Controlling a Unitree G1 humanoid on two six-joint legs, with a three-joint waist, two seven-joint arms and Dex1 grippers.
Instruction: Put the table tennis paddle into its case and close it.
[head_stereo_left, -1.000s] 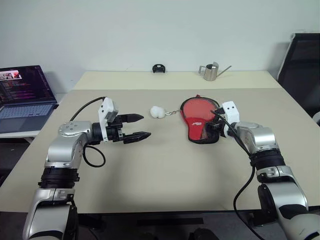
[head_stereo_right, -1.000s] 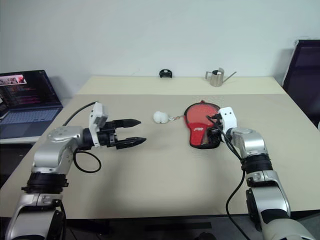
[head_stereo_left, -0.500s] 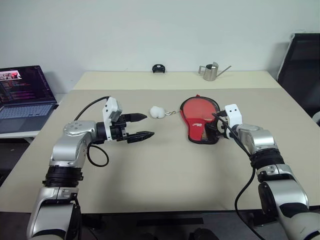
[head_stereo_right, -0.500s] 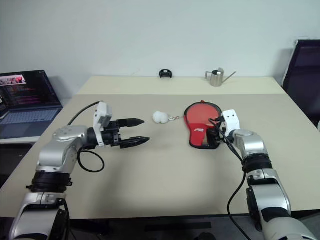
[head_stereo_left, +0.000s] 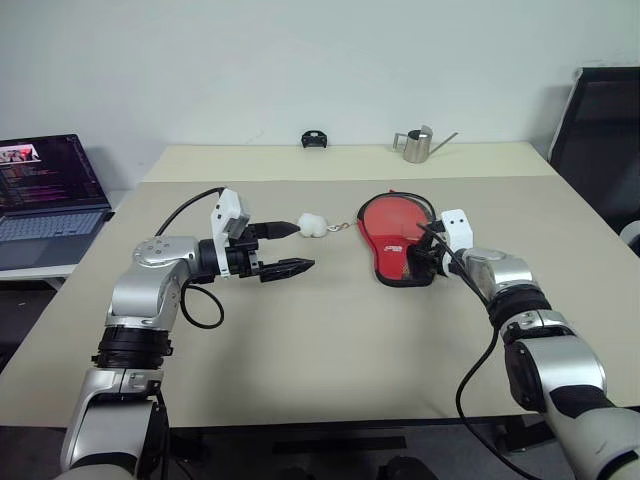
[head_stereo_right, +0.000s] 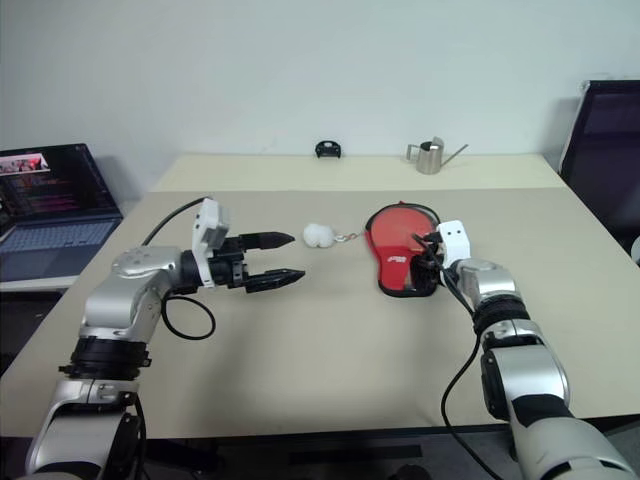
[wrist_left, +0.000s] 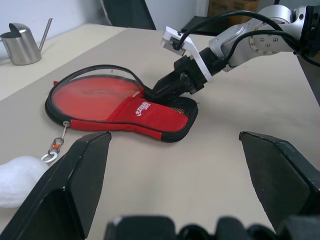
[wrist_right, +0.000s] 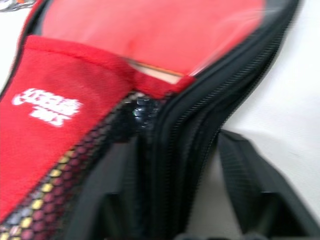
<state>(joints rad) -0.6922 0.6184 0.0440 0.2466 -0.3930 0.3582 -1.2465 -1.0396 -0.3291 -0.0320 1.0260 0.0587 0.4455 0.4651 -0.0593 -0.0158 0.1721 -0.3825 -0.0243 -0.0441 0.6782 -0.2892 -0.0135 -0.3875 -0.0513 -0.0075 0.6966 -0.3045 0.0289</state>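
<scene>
The case (head_stereo_left: 398, 240) lies flat on the table, red mesh side up, its zip open around the round end. The table tennis paddle's red face (wrist_left: 95, 90) shows inside it, and a strip of its wooden handle (wrist_right: 152, 71) peeks out. My right gripper (head_stereo_left: 418, 258) sits at the case's handle end, its fingers (wrist_right: 250, 185) closed in on the black zip edge (wrist_right: 185, 135). A white pompom (head_stereo_left: 314, 223) on a short chain lies left of the case. My left gripper (head_stereo_left: 303, 247) hovers open just left of the pompom, holding nothing.
At the far edge of the table stand a metal watering can (head_stereo_left: 417, 146) and a small black object (head_stereo_left: 315, 138). An open laptop (head_stereo_left: 45, 185) sits on a side desk to the left. A black chair (head_stereo_left: 600, 130) stands to the right.
The right gripper has settled slightly lower and closer onto the case's handle end. The left gripper stays open and has moved a little right, toward the pompom. The view has shifted a little.
</scene>
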